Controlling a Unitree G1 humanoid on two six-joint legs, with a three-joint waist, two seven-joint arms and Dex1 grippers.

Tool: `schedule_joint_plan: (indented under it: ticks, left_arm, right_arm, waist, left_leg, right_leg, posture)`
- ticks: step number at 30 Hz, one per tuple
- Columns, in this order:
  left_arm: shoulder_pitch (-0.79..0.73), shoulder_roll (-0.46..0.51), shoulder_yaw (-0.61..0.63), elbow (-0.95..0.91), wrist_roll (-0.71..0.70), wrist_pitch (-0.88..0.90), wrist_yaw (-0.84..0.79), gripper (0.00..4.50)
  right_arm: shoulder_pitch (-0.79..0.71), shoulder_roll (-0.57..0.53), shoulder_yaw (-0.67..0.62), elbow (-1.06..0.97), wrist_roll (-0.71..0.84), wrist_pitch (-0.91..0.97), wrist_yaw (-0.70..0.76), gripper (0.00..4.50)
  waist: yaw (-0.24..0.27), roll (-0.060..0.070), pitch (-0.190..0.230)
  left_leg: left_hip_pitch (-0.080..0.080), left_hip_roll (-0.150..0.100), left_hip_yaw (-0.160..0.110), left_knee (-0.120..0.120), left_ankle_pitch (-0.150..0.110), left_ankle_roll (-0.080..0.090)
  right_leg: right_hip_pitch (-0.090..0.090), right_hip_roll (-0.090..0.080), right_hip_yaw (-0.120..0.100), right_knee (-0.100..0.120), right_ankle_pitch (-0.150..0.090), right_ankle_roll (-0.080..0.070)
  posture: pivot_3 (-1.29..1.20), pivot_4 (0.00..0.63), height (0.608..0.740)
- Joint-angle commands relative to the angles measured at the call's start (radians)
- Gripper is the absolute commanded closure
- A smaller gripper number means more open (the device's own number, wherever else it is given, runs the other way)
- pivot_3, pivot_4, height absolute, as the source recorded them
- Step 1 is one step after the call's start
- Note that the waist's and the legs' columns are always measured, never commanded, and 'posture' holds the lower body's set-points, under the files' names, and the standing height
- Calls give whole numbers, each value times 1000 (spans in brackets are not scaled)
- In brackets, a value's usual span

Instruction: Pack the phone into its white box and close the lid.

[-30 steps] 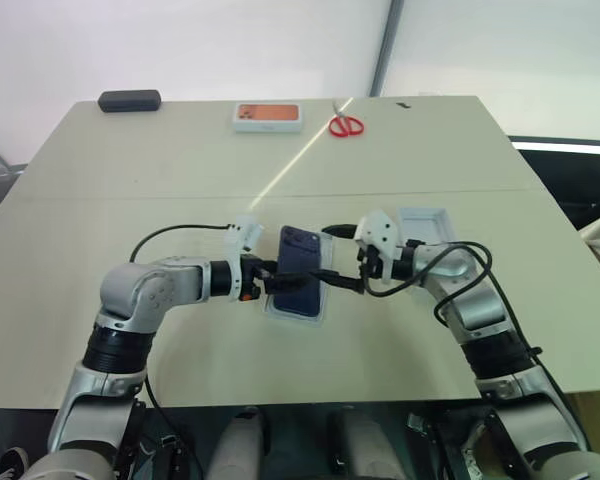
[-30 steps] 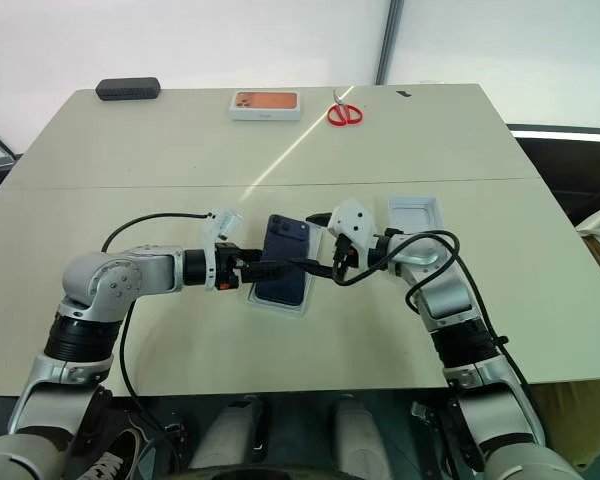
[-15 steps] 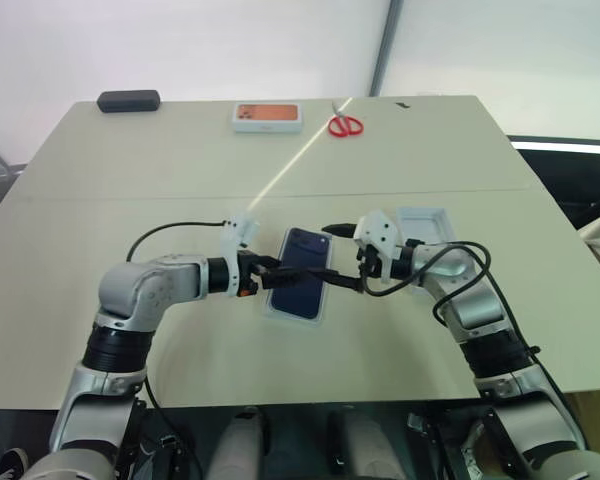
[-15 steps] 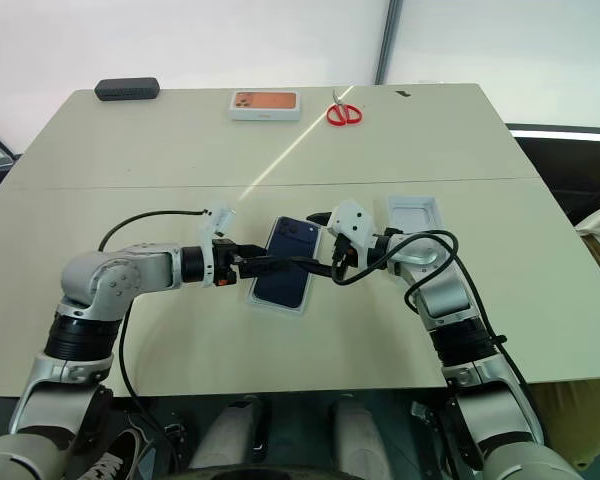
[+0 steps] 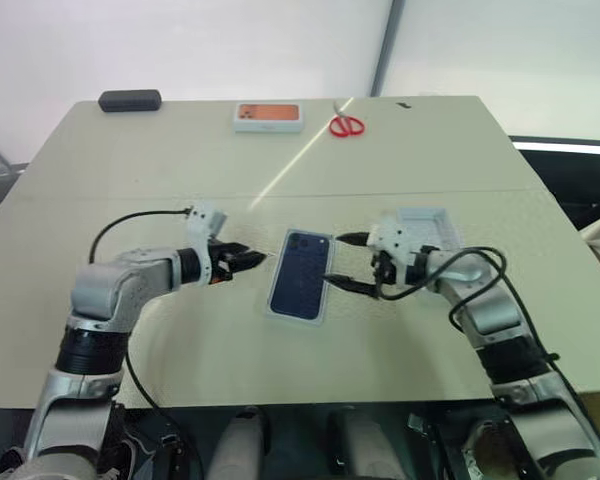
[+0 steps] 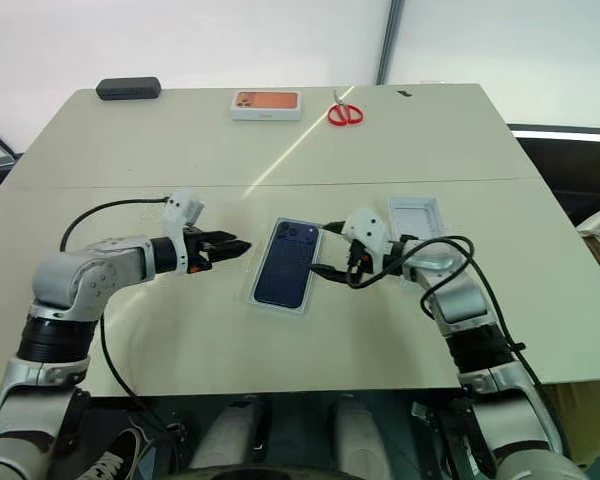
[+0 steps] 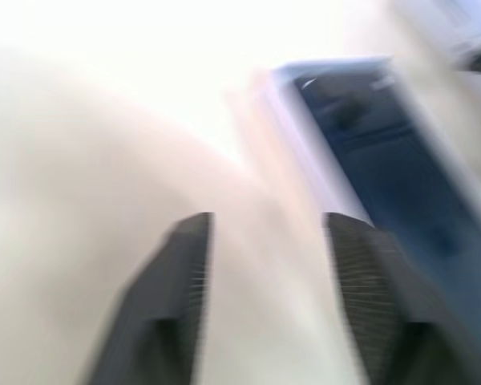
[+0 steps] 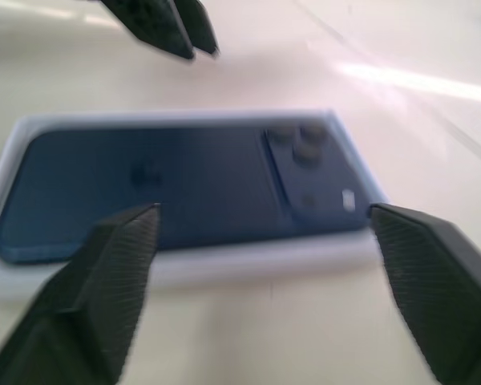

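**Phone lies in its white box, both hands drawn off to the sides**

One phone [image 5: 301,287] lies flat, camera bump up, inside one white box [image 5: 276,312], whose rim frames it on the table [image 5: 130,180]. Just right of the box hovers the right hand [image 5: 345,262], its two black fingers spread wide and holding nothing; the right wrist view shows the phone between and beyond those fingers, untouched. To the left of the box, a little apart from it, the left hand [image 5: 248,257] points toward the phone with its fingers partly open, a clear gap between them, and empty.

One lid [image 5: 424,226] lies open side up to the right of the box, beyond the right hand. Well behind the box, near the far edge of the table, sit three other things: one white box with an orange top [image 5: 268,117], one pair of red-handled scissors [image 5: 346,124] to its right, and one dark case [image 5: 130,100] at the far left corner. Nothing lies between the box and the lid but the right hand.
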Motion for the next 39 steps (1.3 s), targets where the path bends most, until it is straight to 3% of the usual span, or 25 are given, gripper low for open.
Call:
schedule_joint_plan:
  ticks: [1,2,5,15,23,39]
  left_arm:
    - [-5,-29,-2,-3,14,-48,-12,4200]
    - [3,-39,-16,7,26,-62,-18,4500]
    - [22,-66,-69,34,63,-101,-38,4500]
    - [-6,-127,-160,37,102,-64,-66,4500]
    - [-55,-238,-177,62,135,-79,-38,4500]
    - [-122,-306,-203,177,213,-157,-81,4500]
  right_arm:
    - [-3,-15,-23,-39,-4,-28,-10,2302]
    - [-1,-19,-14,-31,-18,-38,-12,2878]
    - [6,-24,22,2,-82,-88,-29,4456]
    - [5,-2,81,29,-150,-125,-43,4490]
    - [-113,-2,81,197,-188,-224,-14,4490]
    - [-155,-34,59,325,-207,-309,7,4490]
  waist:
    - [0,0,0]
    - [0,0,0]
    - [0,0,0]
    - [4,0,0]
    - [5,0,0]
    - [4,0,0]
  left_leg:
    - [0,0,0,0,0,0]
    - [0,0,0,0,0,0]
    - [0,0,0,0,0,0]
    - [1,0,0,1,0,0]
    - [1,-1,0,2,0,0]
    - [1,-1,-1,3,0,0]
  right_leg:
    - [0,0,0,0,0,0]
    - [0,0,0,0,0,0]
    - [0,0,0,0,0,0]
    - [2,0,0,0,0,0]
    - [3,0,-1,0,0,0]
    - [3,0,-1,0,0,0]
  posture:
    - [0,150,740]
    - [0,150,740]
    - [0,150,740]
    - [0,150,740]
    - [0,150,740]
    - [0,150,740]
